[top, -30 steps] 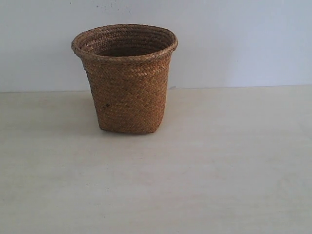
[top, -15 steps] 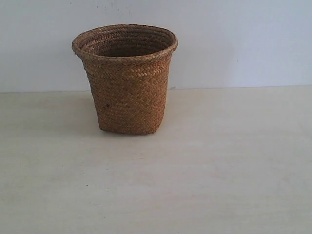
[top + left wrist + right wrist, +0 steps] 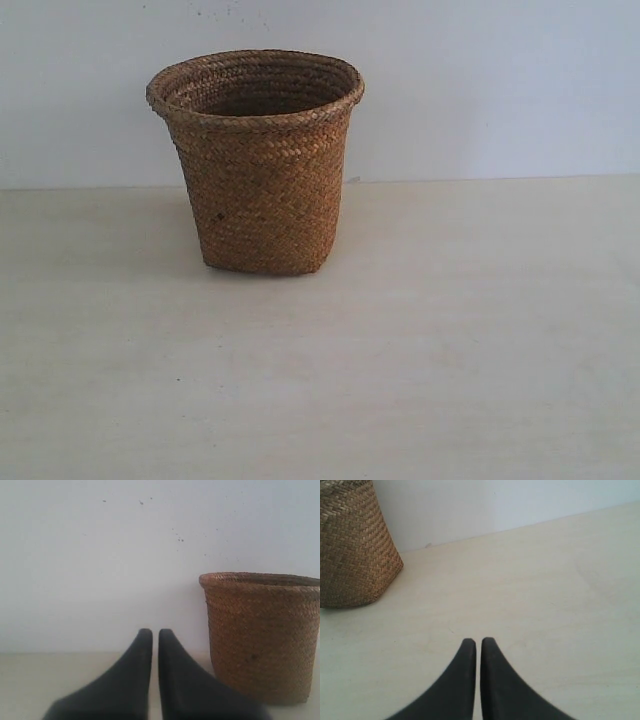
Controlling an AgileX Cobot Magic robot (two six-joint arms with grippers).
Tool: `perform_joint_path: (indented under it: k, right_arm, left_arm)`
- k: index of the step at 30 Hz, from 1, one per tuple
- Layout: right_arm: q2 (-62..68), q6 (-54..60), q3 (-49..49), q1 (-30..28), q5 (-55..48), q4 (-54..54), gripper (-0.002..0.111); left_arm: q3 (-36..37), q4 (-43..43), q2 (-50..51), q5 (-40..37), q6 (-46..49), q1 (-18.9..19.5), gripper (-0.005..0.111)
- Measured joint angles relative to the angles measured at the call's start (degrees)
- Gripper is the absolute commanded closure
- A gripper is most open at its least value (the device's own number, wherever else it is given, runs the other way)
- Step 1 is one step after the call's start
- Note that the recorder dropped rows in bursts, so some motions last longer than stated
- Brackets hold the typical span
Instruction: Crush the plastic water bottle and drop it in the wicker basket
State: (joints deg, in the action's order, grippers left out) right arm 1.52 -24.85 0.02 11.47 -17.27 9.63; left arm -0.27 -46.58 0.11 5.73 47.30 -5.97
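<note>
Well, the plastic water bottle is nowhere I can see. It is not on the worktop [image 3: 450,330], not between either pair of my fingers, and not in the part of the basket's mouth that the exterior view shows. If it is here at all, it lies deep inside the wicker basket [image 3: 265,190], below the rim where no camera reaches. I cannot tell that for certain.

My judgement is that the drop is probably done. The basket stands upright on the worktop close to the pale wall [image 3: 500,80]. The worktop in view carries nothing else, and I hold nothing to crush or carry. If so, nothing is left to do. If the bottle is not inside, every step remains.

My left fingers [image 3: 146,637] are pressed together with only a thin slit between them and nothing in it. They sit high over the worktop with the basket [image 3: 260,635] near but apart from them. My right fingers [image 3: 469,647] are likewise closed and empty, pointing across bare worktop, with the basket [image 3: 355,550] well apart from them.

Counted: one wicker basket, no bottle in sight, two pairs of fingers, one worktop.
</note>
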Motion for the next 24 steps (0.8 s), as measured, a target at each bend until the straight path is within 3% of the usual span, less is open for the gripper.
perform_joint_path:
  k: [3,5,8,11,15,24]
  right_arm:
    - [0.0,0.0,0.0,0.0,0.0,0.0,0.108]
    - [0.0,0.0,0.0,0.0,0.0,0.0,0.108]
    - [0.0,0.0,0.0,0.0,0.0,0.0,0.108]
    - [0.0,0.0,0.0,0.0,0.0,0.0,0.108]
    - [0.0,0.0,0.0,0.0,0.0,0.0,0.108]
    - [0.0,0.0,0.0,0.0,0.0,0.0,0.108]
  left_arm:
    - [0.0,0.6,0.0,-2.9,1.1,0.0,0.103]
    - [0.0,8.5,0.0,-7.9,-5.2,0.0,0.103]
    - [0.1,30.8,0.0,-18.9,-30.6,0.0,0.103]
    - [0.1,43.8,0.0,-22.2,-47.3,0.0,0.103]
    - [0.1,47.5,0.0,-22.6,-53.3,0.0,0.103]
    - [0.1,48.2,0.0,-22.6,-54.8,0.0,0.103]
